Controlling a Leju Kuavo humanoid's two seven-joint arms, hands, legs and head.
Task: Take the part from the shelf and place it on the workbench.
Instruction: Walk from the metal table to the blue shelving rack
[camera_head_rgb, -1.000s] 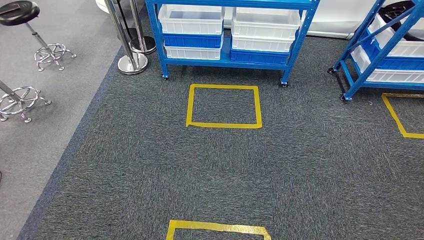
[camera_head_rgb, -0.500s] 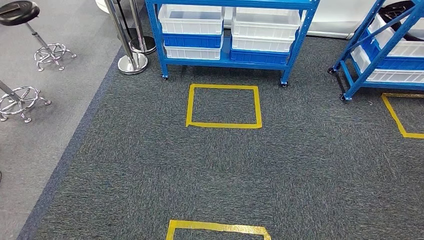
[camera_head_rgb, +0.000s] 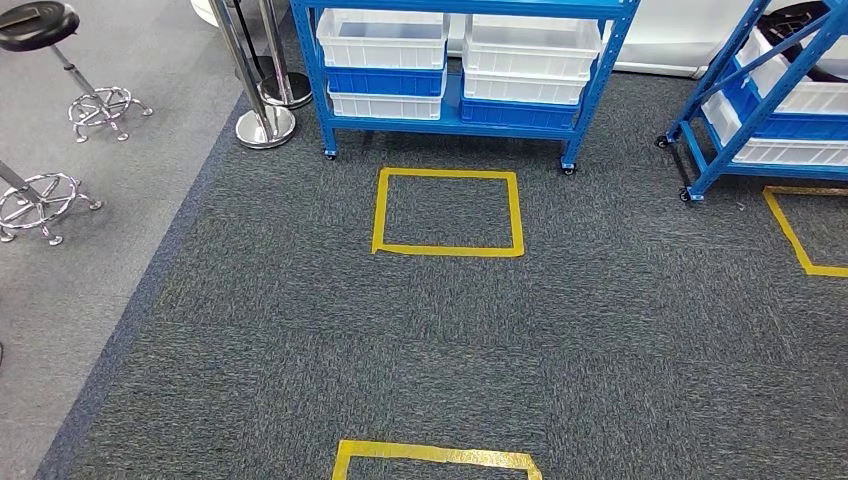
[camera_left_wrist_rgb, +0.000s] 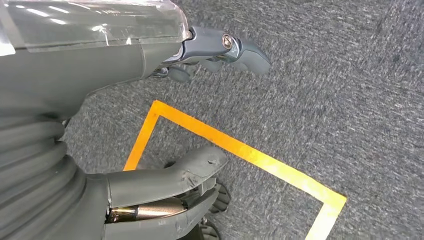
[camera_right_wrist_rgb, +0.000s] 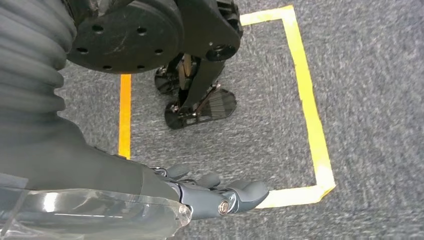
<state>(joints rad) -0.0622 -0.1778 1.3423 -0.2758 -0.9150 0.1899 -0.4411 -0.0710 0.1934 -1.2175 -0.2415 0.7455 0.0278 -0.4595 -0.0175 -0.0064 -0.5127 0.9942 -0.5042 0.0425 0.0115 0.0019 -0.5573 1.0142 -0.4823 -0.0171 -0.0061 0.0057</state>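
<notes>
I'm facing two blue shelves across the carpet.
At 12 o'clock one shelf (camera_head_rgb: 465, 70) is carrying six bins; left hand (camera_left_wrist_rgb: 150, 200) and right hand (camera_right_wrist_rgb: 210, 192) are hanging released.

A shelf (camera_head_rgb: 462, 70) is set at the far middle of the carpet (camera_head_rgb: 420, 340), with bins (camera_head_rgb: 383, 40) stacked on it. A taped square (camera_head_rgb: 447, 212) is laid on the carpet just near of it, and a second shelf (camera_head_rgb: 770, 100) is placed far right. Two stools (camera_head_rgb: 45, 30) and posts (camera_head_rgb: 262, 110) are found at the far left, and another taped square (camera_head_rgb: 437, 458) at the near edge.
</notes>
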